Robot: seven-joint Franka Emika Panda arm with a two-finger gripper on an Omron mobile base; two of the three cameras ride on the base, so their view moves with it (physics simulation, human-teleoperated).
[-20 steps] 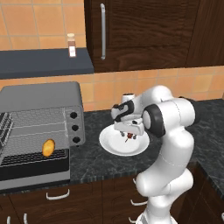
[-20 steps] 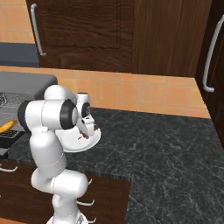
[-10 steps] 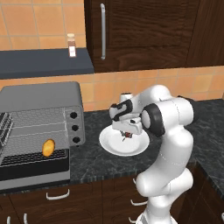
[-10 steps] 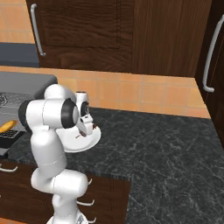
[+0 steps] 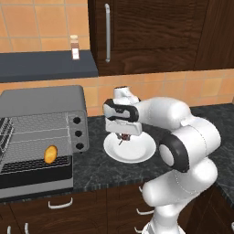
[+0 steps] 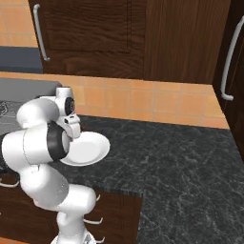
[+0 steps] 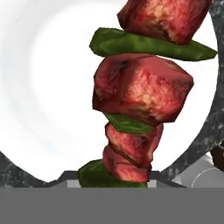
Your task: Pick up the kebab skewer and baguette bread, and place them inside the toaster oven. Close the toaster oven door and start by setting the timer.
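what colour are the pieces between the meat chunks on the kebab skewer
Green, alternating with red-brown meat chunks on the kebab skewer; clearest in the hand view.

The toaster oven (image 5: 43, 137) stands open, its toaster oven door (image 5: 36, 185) down flat, leaving the front free. The baguette bread (image 5: 50, 154) occupies the rack's right-hand part. Open desk (image 5: 93, 169) lies between oven and plate (image 5: 129, 149).
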